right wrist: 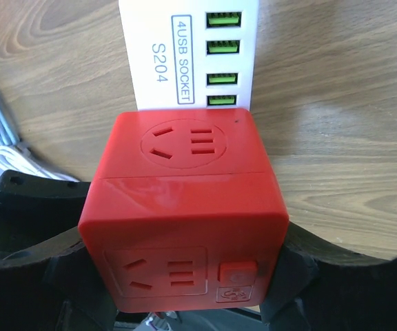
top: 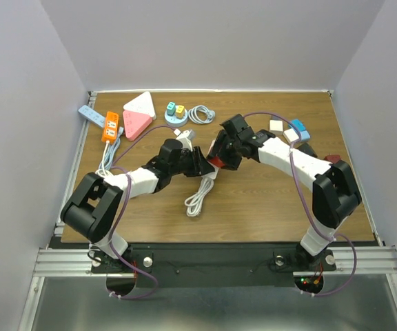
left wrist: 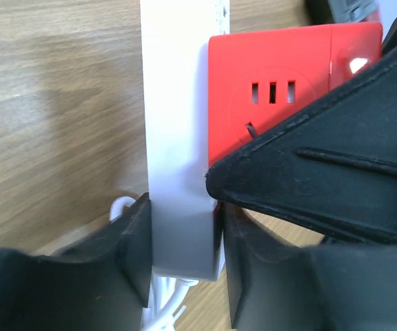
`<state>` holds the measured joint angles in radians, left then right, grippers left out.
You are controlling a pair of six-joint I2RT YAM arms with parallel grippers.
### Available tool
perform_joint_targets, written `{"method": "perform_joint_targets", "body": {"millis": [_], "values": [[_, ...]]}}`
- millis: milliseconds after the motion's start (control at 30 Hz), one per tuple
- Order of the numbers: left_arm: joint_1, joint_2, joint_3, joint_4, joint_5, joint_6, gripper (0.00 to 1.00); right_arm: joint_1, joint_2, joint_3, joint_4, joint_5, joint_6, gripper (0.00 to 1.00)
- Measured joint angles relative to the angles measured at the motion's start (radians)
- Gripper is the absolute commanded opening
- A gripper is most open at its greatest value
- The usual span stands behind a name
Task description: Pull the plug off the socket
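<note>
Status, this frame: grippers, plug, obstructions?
Left gripper shut on white strip. Right gripper shut on red cube plug, flush against strip. Nothing blocking seen.

Left gripper (left wrist: 183, 238) clamped on white socket strip (left wrist: 178, 103), right gripper (right wrist: 181, 262) clamped on red plug cube (right wrist: 185, 200), nose to nose with no passage between, coiled cable (top: 198, 196) lies just beside them, bare table (top: 253, 207) open at near right.

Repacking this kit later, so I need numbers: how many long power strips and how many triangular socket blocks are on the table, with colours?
Long power strips: 3 (pale blue strip, orange strip, white USB strip)
Triangular socket blocks: 2 (white triangle, pink triangle)
Total: 5
</note>
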<state>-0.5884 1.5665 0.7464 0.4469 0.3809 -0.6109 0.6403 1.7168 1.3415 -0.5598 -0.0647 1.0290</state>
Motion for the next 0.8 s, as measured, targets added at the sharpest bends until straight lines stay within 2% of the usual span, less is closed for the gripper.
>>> {"method": "perform_joint_targets", "body": {"millis": [33,67,100,133,267,300,467,633,700,733,800], "values": [[0.001,0.0,-0.001,0.006,0.002,0.0,0.0,-0.002,-0.002,0.0,0.0,0.0,-0.002,0.31],[0.0,0.0,-0.001,0.01,0.003,0.0,0.0,-0.002,-0.005,0.0,0.0,0.001,-0.004,0.54],[-0.001,0.0,-0.002,0.012,0.003,0.0,0.0,-0.002,-0.006,0.0,-0.001,0.002,-0.005,0.61],[-0.001,0.0,-0.004,0.018,0.003,0.0,0.0,-0.002,-0.008,0.0,-0.001,0.004,-0.008,0.75],[-0.005,-0.001,-0.028,0.041,-0.006,-0.002,0.0,-0.002,-0.01,0.0,0.003,0.004,-0.011,0.94],[-0.006,-0.001,-0.037,0.043,-0.01,-0.004,0.0,0.001,-0.013,-0.001,0.003,0.005,-0.01,0.96],[-0.011,-0.005,-0.064,0.042,-0.019,-0.005,0.0,0.003,-0.048,-0.033,0.008,0.027,-0.008,1.0],[-0.012,-0.014,-0.067,0.036,-0.024,-0.006,0.0,0.003,-0.068,-0.052,0.015,0.066,-0.003,0.96],[-0.012,-0.016,-0.067,0.034,-0.026,-0.007,0.0,0.003,-0.072,-0.062,0.018,0.083,0.0,0.83],[-0.012,-0.019,-0.067,0.032,-0.028,-0.006,0.0,0.002,-0.073,-0.066,0.018,0.089,-0.003,0.68],[-0.012,-0.022,-0.067,0.029,-0.031,-0.009,0.0,0.002,-0.073,-0.069,0.014,0.109,-0.005,0.57]]}}
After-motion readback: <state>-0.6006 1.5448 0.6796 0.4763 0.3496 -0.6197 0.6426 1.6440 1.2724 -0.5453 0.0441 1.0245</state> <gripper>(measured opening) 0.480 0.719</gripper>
